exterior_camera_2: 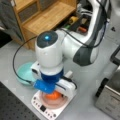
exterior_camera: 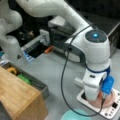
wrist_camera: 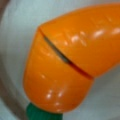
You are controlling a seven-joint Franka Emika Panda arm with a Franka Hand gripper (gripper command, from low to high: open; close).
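An orange toy carrot (wrist_camera: 65,57) with a slit across it and a green stub (wrist_camera: 40,113) fills the wrist view, lying in a pale pan (wrist_camera: 15,30). In a front view the carrot (exterior_camera_2: 53,96) shows as an orange patch in a pink frying pan on a white induction cooker. My gripper (exterior_camera_2: 53,92) reaches straight down into that pan, right over the carrot. Its fingers are hidden by the hand and the blue wrist camera mount (exterior_camera_2: 45,86). In a front view the gripper (exterior_camera: 100,96) also sits low in the pan (exterior_camera: 111,100) on the cooker (exterior_camera: 110,110).
A teal plate (exterior_camera_2: 23,72) lies beside the induction cooker, also seen at a front view's bottom (exterior_camera: 72,116). A wooden shelf unit (exterior_camera: 17,96) stands beside a grey bin (exterior_camera: 37,83) holding yellow and green items. A metal appliance (exterior_camera_2: 110,100) stands at a front view's right.
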